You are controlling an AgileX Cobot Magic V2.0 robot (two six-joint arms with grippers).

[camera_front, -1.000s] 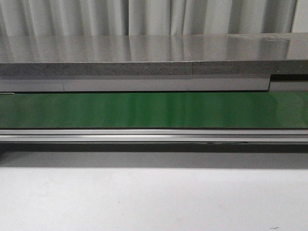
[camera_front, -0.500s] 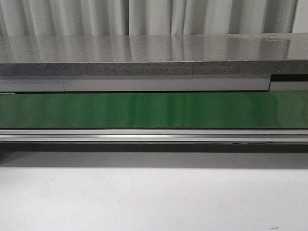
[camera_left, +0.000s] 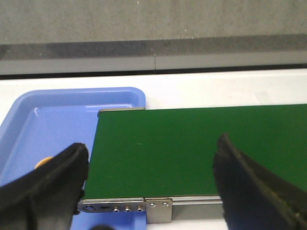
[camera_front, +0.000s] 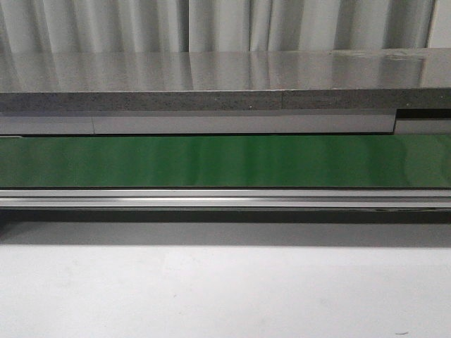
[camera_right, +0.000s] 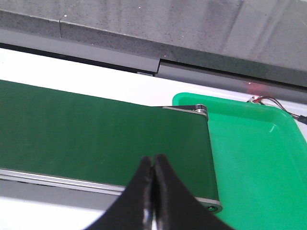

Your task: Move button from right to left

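Grey curtains (camera_front: 225, 24) hang behind a long speckled stone counter (camera_front: 211, 77), and in front of it a green conveyor belt (camera_front: 225, 160) runs the full width of the front view, edged by an aluminium rail (camera_front: 225, 199) above a pale table (camera_front: 225, 289). No arm shows from that side.

Of the button (camera_left: 44, 162) only a small orange-yellow curve is visible, in the left wrist view, lying in the blue tray (camera_left: 53, 124) and mostly hidden behind a dark gripper finger; I cannot tell how it sits or whether it touches the tray wall. The blue tray sits at the end of the belt, its rim tucked under the belt's end roller and the metal bracket (camera_left: 124, 207) with its row of screws.

The left gripper (camera_left: 151, 191) hangs over that end of the belt with its fingers (camera_left: 43, 187) spread wide apart, one over the tray side and the other over the green surface, nothing between them.

At the belt's other end, the right gripper (camera_right: 153, 191) hovers above the belt with its two black fingers (camera_right: 139, 196) pressed together tip to tip, holding nothing. Just beside it a green tray (camera_right: 259, 158) sits past the end roller (camera_right: 201, 109), and thin red and dark wires (camera_right: 273, 101) lie at its far rim, near the counter's edge.
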